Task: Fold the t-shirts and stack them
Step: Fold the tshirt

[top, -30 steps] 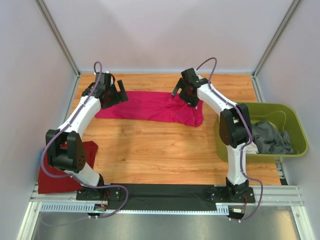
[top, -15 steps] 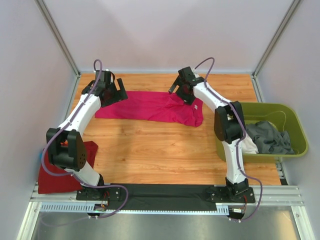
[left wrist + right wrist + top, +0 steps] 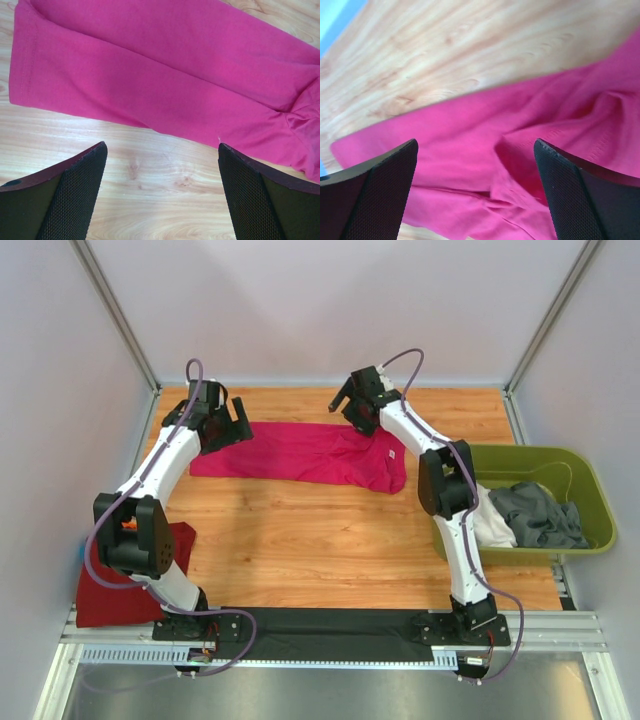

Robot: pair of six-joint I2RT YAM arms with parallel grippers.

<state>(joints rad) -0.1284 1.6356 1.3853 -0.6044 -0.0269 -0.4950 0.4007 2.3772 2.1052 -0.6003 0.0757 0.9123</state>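
**Now: magenta shirt lies in a long band, both grippers spread above it**

Across the far part of the wood-grain tabletop (image 3: pixel 320 540) the magenta-pink t-shirt (image 3: pixel 300 452) lies as a long, narrow band running left to right. Its left end is flat and square. Its right end is wider and rumpled.

The left gripper (image 3: pixel 236 426) hovers at the band's left end with its jaws wide apart, holding nothing. The right gripper (image 3: pixel 342 402) hangs over the far edge towards the right end, also spread wide and empty.

A darker red t-shirt (image 3: pixel 120 590) sits as a folded block at the near left corner of the tabletop, partly behind the left arm's base. At the right stands an olive-green plastic bin (image 3: pixel 590 502), smooth-walled with rounded corners. It holds a crumpled grey t-shirt (image 3: pixel 540 515) and a white t-shirt (image 3: pixel 490 528).

Only the wrist views show the fine detail. From the left wrist, the magenta-pink t-shirt (image 3: pixel 165 85) is a soft, matte knit with a stitched hem along its left edge and a pucker at the right. The left gripper (image 3: pixel 161 147) shows black fingers (image 3: pixel 75 195) faced with a fine mesh texture.

From the right wrist, the cloth (image 3: pixel 470 150) shows a raised crease and a stitched edge between the fingers of the right gripper (image 3: pixel 475 142). Bare wood lies beyond.
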